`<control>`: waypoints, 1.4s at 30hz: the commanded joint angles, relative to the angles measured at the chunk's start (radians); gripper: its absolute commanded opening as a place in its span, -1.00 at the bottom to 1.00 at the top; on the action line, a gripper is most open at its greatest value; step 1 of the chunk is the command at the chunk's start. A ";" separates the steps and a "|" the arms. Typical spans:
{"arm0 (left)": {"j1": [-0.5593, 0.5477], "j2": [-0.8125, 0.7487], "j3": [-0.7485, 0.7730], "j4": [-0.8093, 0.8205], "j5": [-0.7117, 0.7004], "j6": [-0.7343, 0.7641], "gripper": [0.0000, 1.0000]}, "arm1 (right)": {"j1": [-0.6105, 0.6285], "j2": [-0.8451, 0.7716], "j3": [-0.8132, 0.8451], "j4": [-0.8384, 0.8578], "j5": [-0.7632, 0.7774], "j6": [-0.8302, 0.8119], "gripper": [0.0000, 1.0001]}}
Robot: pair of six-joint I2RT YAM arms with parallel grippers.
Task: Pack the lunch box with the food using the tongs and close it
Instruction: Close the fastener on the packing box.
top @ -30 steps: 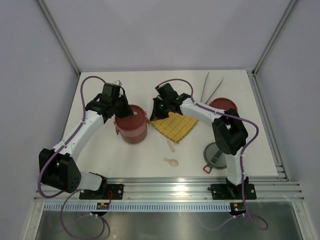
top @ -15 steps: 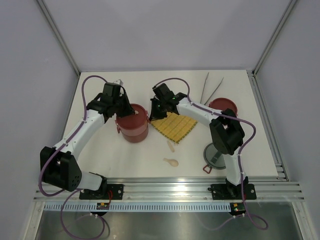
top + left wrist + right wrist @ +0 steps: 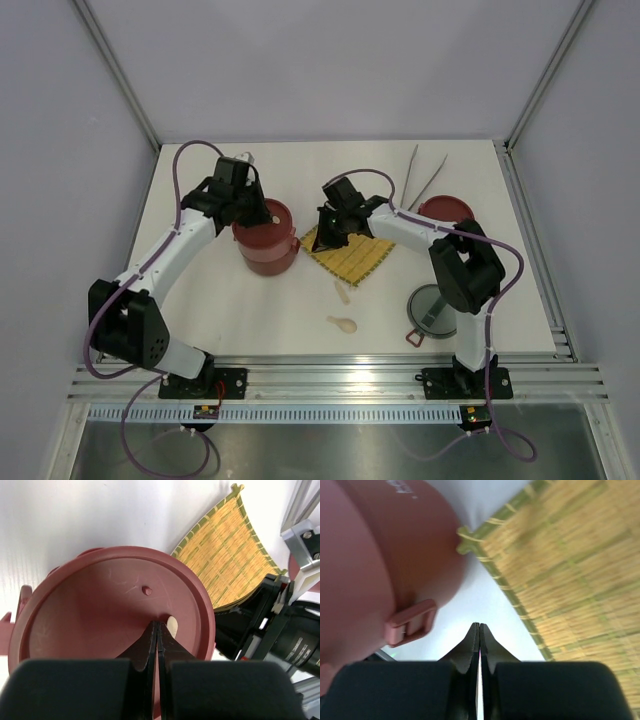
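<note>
The lunch box [image 3: 268, 243] is a dark-red round stack left of centre, with a flat red disc lid [image 3: 100, 620] on top. My left gripper [image 3: 257, 211] is shut, and its tips [image 3: 157, 625] rest on that lid beside a small cream oval [image 3: 172, 626]. Nothing sits between its fingers. My right gripper [image 3: 322, 231] is also shut and empty. It hangs low over the bare table [image 3: 479, 625], between the box's side clip [image 3: 410, 622] and the yellow mat [image 3: 570, 570]. The silver tongs [image 3: 421, 178] lie at the back right, untouched. The food is out of view.
The yellow woven mat [image 3: 350, 252] lies just right of the box. A second red lid [image 3: 447, 209] and the grey see-through lid [image 3: 432, 309] lie to the right. A cream spoon [image 3: 343, 323] and a small cream piece [image 3: 342, 292] rest near the front centre.
My left gripper has moved a little back and right on the lid, and the box has shifted slightly with it. My right gripper has drawn right and nearer, over the mat's corner.
</note>
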 commanded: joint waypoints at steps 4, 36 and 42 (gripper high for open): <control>-0.069 0.044 0.082 -0.234 -0.094 0.091 -0.97 | -0.033 -0.112 -0.064 0.041 0.064 0.018 -0.93; 0.316 0.214 0.052 -0.102 -0.060 0.023 -1.00 | 0.052 -0.123 -0.118 0.008 0.130 0.010 -0.96; 0.350 0.276 0.043 -0.059 -0.057 0.003 -1.00 | 0.063 -0.093 -0.096 -0.008 0.139 0.035 -0.96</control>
